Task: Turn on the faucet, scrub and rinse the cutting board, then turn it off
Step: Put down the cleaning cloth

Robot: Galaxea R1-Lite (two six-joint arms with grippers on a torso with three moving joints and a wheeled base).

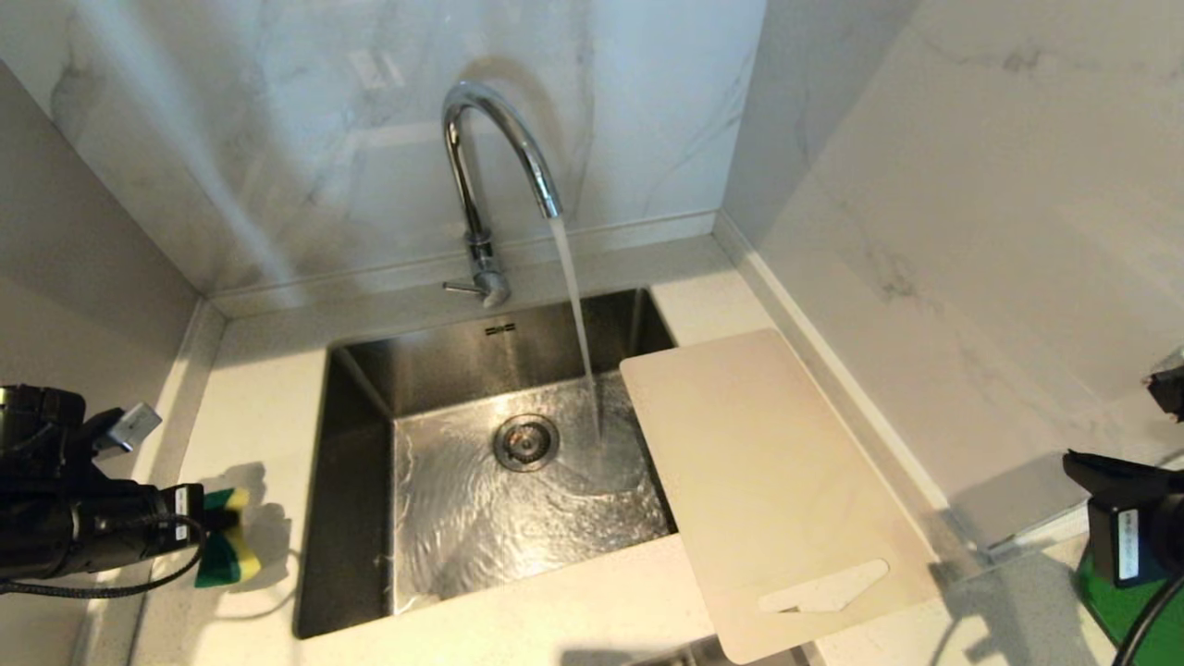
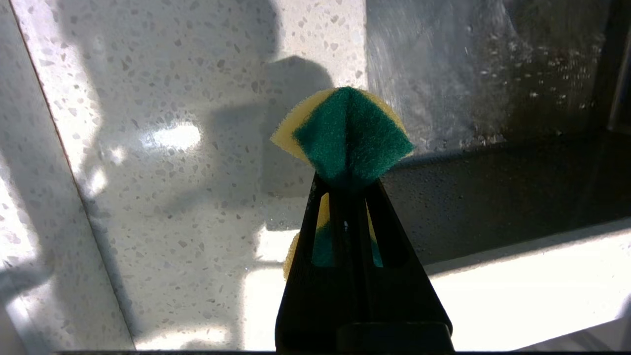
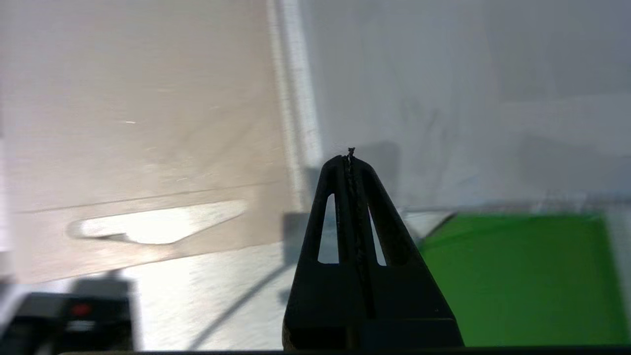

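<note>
The left gripper (image 2: 347,182) is pinching the sponge (image 2: 347,133), waiting beside the sink (image 1: 356,481). Water's running from the faucet (image 1: 490,139); the cutting board (image 1: 768,481) is overhanging the basin, while the empty, closed right gripper (image 3: 351,155) is hanging just past its slotted end.

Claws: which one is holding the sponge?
The left claw, beside the sink, pinches the green-yellow sponge; the right claw is shut, empty.

Head view: high, looking down and forward at sink (image 1: 370,518), faucet (image 1: 490,176), marble corner walls. Left wrist view: close behind left gripper (image 2: 349,185), facing table (image 2: 162,148) and sink edge. Right wrist view: close behind right gripper (image 3: 351,158), facing cutting board (image 3: 138,123) and wall. Shared with head view: sponge (image 1: 220,541), cutting board's handle slot, green item (image 1: 1124,606).
</note>
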